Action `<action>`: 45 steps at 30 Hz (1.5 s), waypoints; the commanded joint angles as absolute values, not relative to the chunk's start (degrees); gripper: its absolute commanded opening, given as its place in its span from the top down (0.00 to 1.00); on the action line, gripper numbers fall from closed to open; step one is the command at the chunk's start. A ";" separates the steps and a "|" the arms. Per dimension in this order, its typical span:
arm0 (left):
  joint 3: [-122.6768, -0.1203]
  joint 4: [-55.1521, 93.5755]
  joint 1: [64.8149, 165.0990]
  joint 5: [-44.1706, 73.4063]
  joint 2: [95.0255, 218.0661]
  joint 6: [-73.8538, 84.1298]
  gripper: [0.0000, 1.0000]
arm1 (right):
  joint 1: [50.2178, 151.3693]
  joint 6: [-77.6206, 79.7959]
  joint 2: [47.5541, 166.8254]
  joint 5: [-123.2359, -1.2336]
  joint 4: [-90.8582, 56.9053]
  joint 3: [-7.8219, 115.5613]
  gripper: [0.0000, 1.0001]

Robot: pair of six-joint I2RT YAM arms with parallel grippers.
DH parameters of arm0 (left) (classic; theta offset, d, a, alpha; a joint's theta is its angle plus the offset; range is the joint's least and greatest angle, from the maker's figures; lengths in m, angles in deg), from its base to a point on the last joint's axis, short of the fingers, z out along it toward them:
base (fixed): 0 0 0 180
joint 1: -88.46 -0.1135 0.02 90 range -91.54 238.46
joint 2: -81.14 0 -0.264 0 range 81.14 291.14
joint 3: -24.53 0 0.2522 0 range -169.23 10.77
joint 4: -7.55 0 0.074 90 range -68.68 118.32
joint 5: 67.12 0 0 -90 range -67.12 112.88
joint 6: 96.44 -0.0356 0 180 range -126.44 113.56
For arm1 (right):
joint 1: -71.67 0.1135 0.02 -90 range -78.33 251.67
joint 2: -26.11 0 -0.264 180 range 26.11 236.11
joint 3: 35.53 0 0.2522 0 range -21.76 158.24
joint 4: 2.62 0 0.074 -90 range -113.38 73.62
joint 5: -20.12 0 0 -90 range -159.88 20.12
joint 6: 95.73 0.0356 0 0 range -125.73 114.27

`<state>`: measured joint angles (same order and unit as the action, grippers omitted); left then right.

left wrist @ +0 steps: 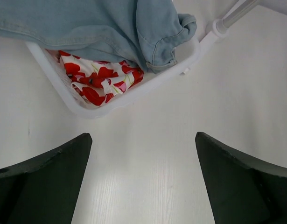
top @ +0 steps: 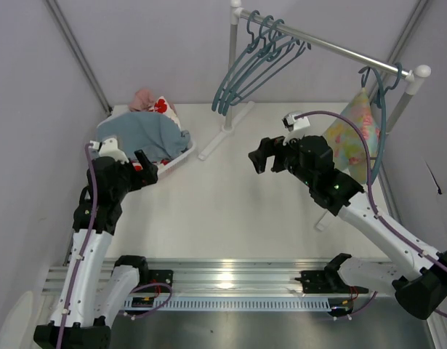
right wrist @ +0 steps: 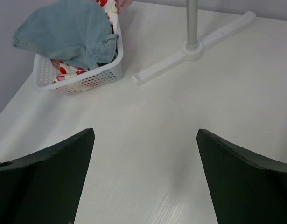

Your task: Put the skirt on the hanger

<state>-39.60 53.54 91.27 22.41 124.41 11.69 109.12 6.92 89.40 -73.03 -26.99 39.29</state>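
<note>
The light blue denim skirt (top: 145, 134) lies heaped on top of a white basket (top: 181, 155) at the table's far left; it also shows in the left wrist view (left wrist: 110, 28) and in the right wrist view (right wrist: 64, 32). Several teal hangers (top: 252, 62) hang on the rail (top: 332, 45) at the back. My left gripper (top: 145, 169) is open and empty, just in front of the basket (left wrist: 87, 109). My right gripper (top: 265, 156) is open and empty above the middle of the table.
A white cloth with red flowers (left wrist: 99, 79) lies under the skirt in the basket. A pastel floral garment (top: 352, 134) hangs on a teal hanger at the rail's right end. The rack's white foot (top: 227, 131) and post (right wrist: 192, 23) stand beside the basket.
</note>
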 commanded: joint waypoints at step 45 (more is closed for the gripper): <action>-71.32 24.13 96.37 39.49 187.49 27.75 0.88 | 106.12 13.08 76.73 -85.34 -33.08 27.80 0.01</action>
